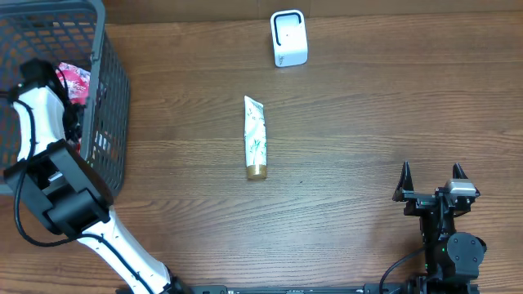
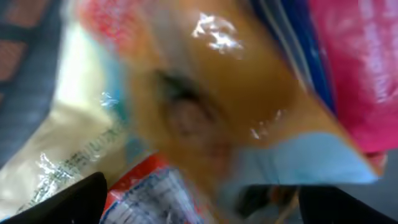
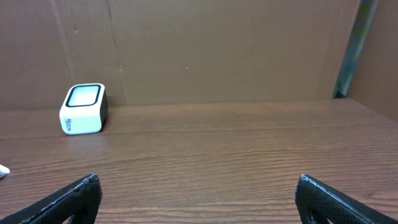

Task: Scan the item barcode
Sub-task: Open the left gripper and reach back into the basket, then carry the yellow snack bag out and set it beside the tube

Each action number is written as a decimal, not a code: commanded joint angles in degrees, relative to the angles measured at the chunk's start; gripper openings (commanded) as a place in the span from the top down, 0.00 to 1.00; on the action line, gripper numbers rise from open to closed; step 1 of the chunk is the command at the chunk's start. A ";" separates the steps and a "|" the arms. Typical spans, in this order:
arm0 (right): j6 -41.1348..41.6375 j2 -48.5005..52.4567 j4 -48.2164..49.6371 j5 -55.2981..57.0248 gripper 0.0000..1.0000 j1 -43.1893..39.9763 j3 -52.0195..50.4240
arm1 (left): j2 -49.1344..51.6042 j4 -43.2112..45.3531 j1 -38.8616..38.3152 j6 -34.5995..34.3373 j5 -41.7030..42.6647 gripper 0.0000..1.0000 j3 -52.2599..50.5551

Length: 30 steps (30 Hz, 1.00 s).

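at far left, the left arm reaches down into a grey plastic basket (image 1: 115, 98) at the table's edge. the left gripper (image 2: 208, 202) hangs over a heap of snack packets with its jaws spread wide and nothing visibly caught between them. its wrist camera is pressed close and blurred: a cream packet (image 2: 62, 143) lies to one side, a glossy orange packet (image 2: 249, 93) fills the middle, and a pink packet (image 2: 367, 68) lies at the right edge. the item to be scanned looks to be one of these, most likely the orange one under the claw, though which is hard to say.

such packets are probably light, soft and slick, and will crumple. a pinch on a flat sealed edge or across the narrow width should hold better than a squeeze on the puffed middle, and the barcode face must stay uncovered.

on the wooden table (image 1: 368, 106), well clear of the basket, lies a white tube with a gold cap (image 1: 256, 137). beyond it, near the far edge, stands the white barcode scanner (image 1: 288, 38). at lower right the right gripper (image 1: 431, 171) waits fully open and empty, facing the scanner.
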 commanded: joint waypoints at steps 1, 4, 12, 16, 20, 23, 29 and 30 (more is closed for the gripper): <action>-0.24 -0.42 0.35 0.55 0.00 0.28 -0.59 | 0.17 4.81 -0.31 4.61 1.51 0.09 -5.57; -0.24 -0.42 0.35 0.55 0.00 0.28 -0.59 | 0.17 6.84 -0.22 4.57 1.51 0.20 -7.56; -0.24 -0.42 0.35 0.55 0.00 0.28 -0.59 | 0.11 5.29 -0.09 4.59 1.49 0.96 -7.65; -0.24 -0.42 0.35 0.55 0.00 0.28 -0.59 | -1.31 0.96 -0.09 2.82 1.51 0.96 -4.20; -0.24 -0.42 0.35 0.55 0.00 0.28 -0.59 | -6.03 -7.17 -0.09 -6.29 1.88 0.96 5.53; -0.24 -0.42 0.33 0.55 0.00 0.28 -0.59 | -12.68 -7.96 -0.09 -6.23 5.73 0.96 11.10; -0.24 -0.42 0.33 0.55 0.00 0.28 -0.59 | -29.42 -0.07 -0.11 -6.14 15.69 0.96 13.03; -0.24 -0.42 0.35 0.55 0.00 0.28 -0.59 | -31.76 1.38 -0.22 -6.12 18.99 0.96 13.03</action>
